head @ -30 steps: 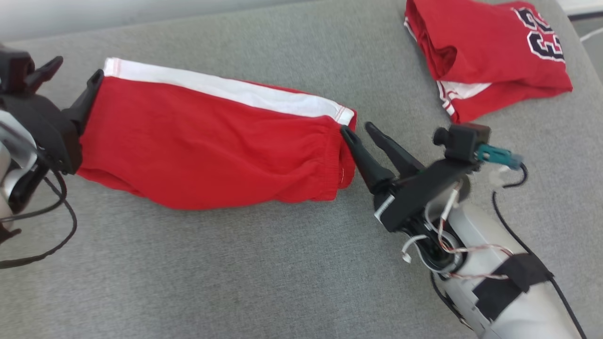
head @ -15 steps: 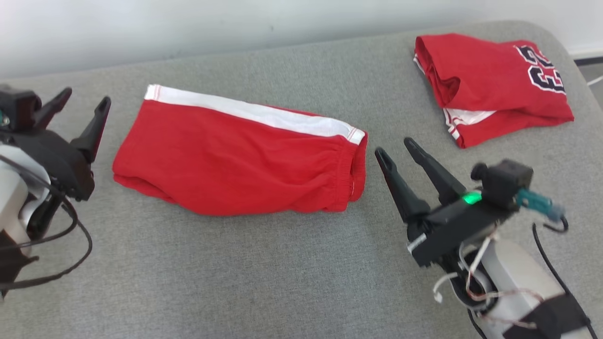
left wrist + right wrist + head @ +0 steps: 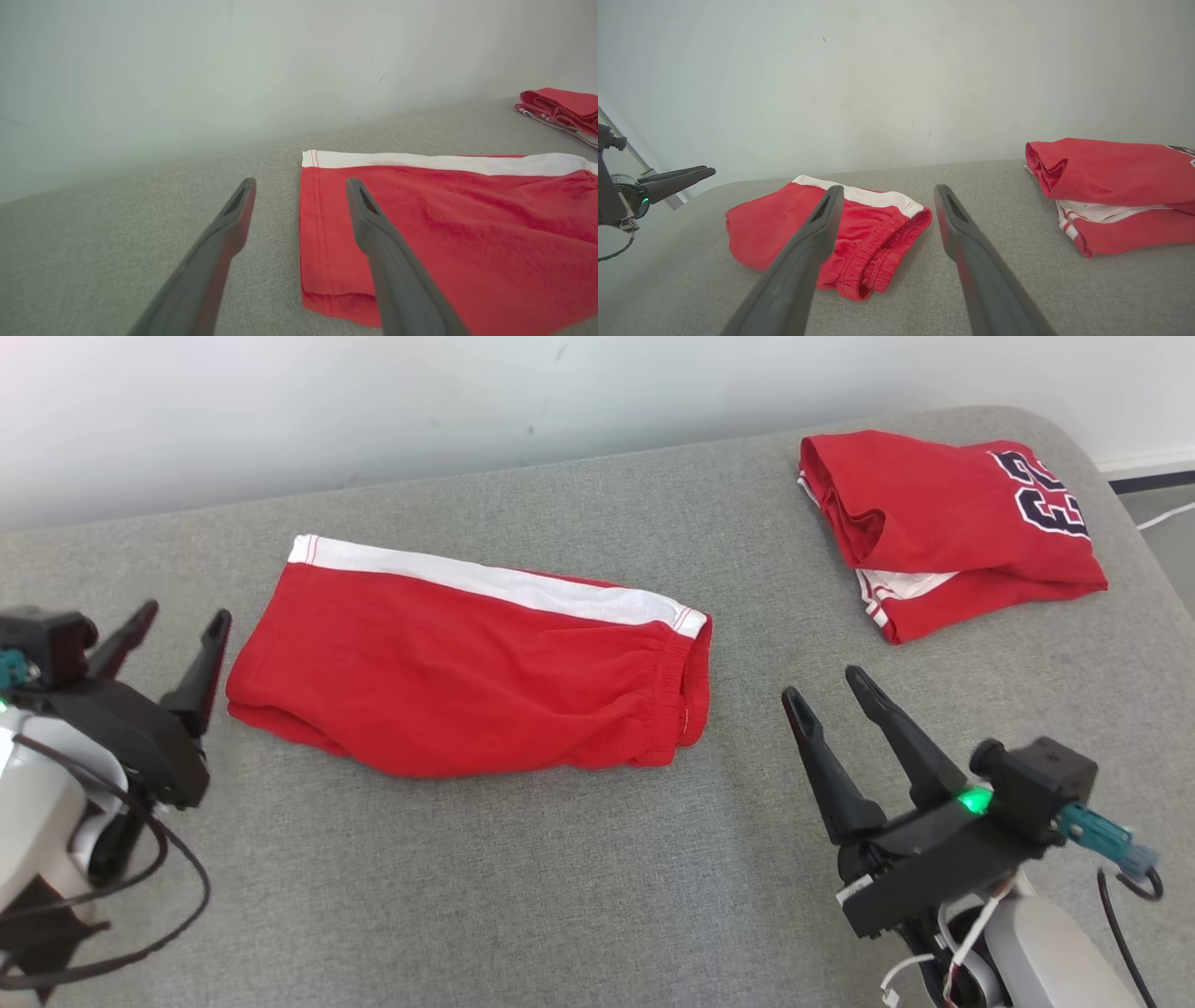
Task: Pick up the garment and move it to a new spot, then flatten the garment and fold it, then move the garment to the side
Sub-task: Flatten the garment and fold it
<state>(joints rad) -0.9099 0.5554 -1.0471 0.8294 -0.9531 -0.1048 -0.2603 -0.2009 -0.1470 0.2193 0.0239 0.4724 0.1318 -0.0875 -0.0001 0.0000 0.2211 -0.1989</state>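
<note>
The garment [image 3: 467, 681] is a pair of red shorts with a white side stripe, folded flat in the middle of the grey cushion [image 3: 523, 896]; it also appears as the garment [image 3: 458, 233] and the garment [image 3: 840, 233] in the wrist views. My left gripper [image 3: 179, 621] stands open just off the garment's left hem, apart from it, and its far finger overlaps that hem in the left wrist view [image 3: 301, 184]. My right gripper [image 3: 826, 686] is open to the right of the elastic waistband, clear of the cloth, with nothing between its fingers [image 3: 887, 191].
A second folded red garment [image 3: 952, 523] with dark numbers lies at the back right corner; it shows too as the folded red garment [image 3: 1115, 186]. A pale wall [image 3: 467, 401] runs behind the cushion. The cushion's right edge [image 3: 1134, 532] drops to the floor.
Both grippers have drawn back from the garment's two ends and now stand apart from it. The head camera has tilted, so more of the wall shows in the picture.
</note>
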